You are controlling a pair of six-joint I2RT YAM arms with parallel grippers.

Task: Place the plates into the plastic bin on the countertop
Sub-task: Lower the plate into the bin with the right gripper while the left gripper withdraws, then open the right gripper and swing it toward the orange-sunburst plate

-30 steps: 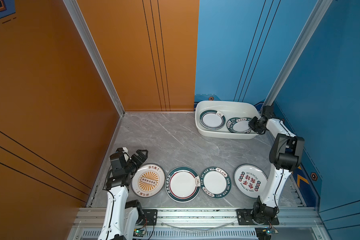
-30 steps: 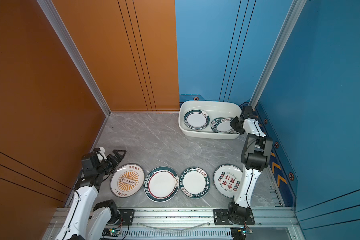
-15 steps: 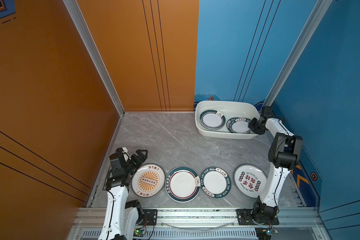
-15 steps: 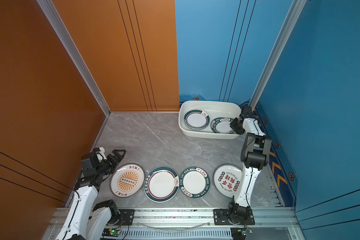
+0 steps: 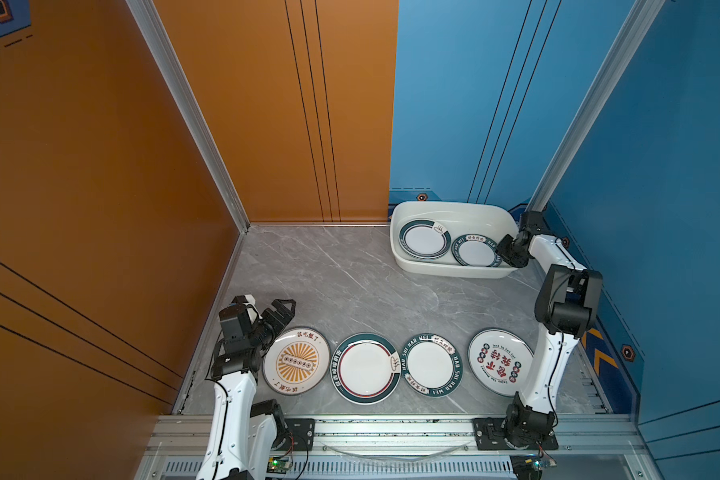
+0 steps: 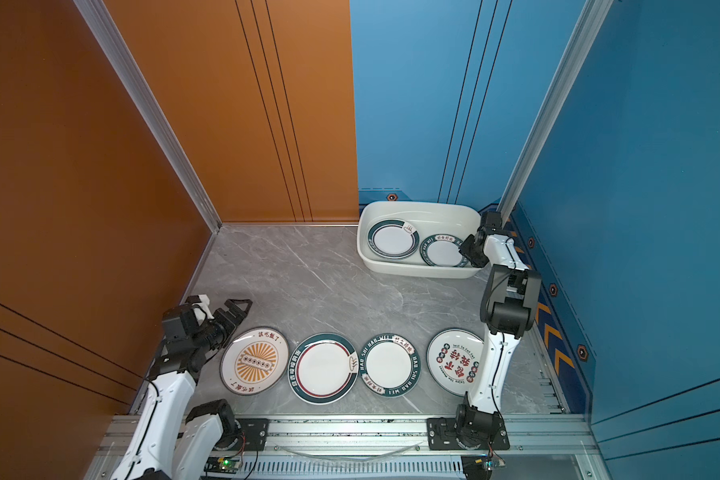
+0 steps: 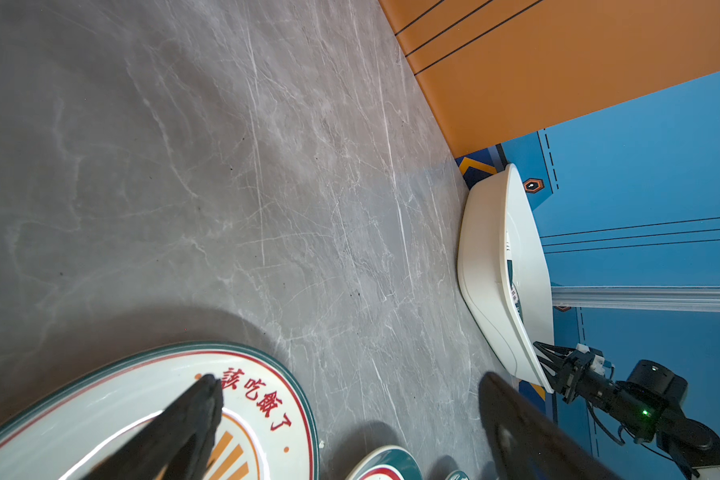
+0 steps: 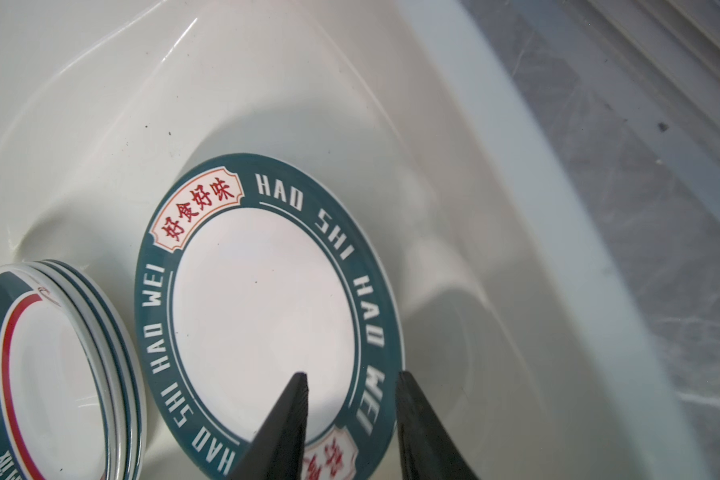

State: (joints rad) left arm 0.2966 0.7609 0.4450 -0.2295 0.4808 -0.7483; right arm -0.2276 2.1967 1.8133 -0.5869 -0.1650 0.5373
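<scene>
Marble countertop point(image 5: 350, 282), four plates point(image 5: 366, 368) in a row, orange wall point(image 5: 100, 166) alongside.

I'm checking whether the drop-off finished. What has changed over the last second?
The right gripper eased its jaws apart, letting go of the lettered plate, which lies in the plastic bin; the arm barely shifted. Unchanged: the left gripper open at the sunburst plate's edge, the other plates on the countertop, and the stack in the bin.
</scene>
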